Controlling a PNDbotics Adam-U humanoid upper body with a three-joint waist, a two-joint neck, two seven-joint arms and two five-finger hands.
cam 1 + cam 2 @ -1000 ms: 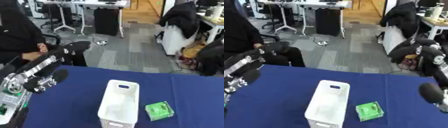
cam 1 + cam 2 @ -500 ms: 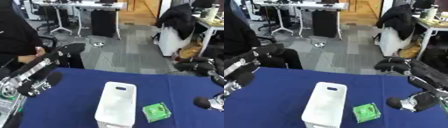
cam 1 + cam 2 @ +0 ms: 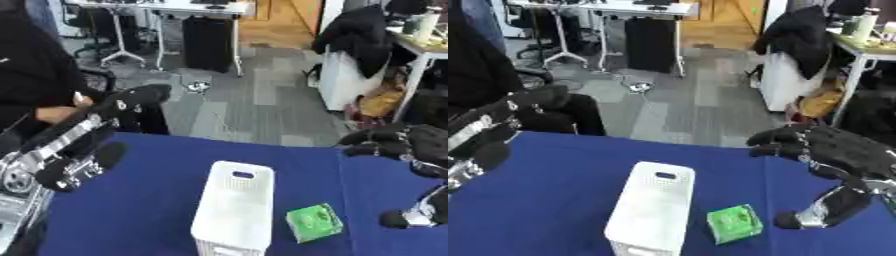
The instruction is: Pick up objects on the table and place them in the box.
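Right of green box [image 3: 734, 224], right hand [image 3: 833, 150] spread.

Both head-mounted eyes look down and forward from close above the blue table [image 3: 157, 210], sharing the white box [image 3: 650, 210] (somewhat blurred) and probably an office beyond.

Both views are evenly and brightly lit by diffuse indoor light, and no single source can be made out. A general softness is seen throughout; fine detail is smeared. The white perforated plastic box [image 3: 234, 205] is nearly blown out, its holes barely resolved. Only a faint shadow is cast by the small green flat box-shaped object [image 3: 734, 223] on the deep blue cloth-covered surface [image 3: 140, 210]. The black right hand [image 3: 815, 147] is rendered with blurred edges.
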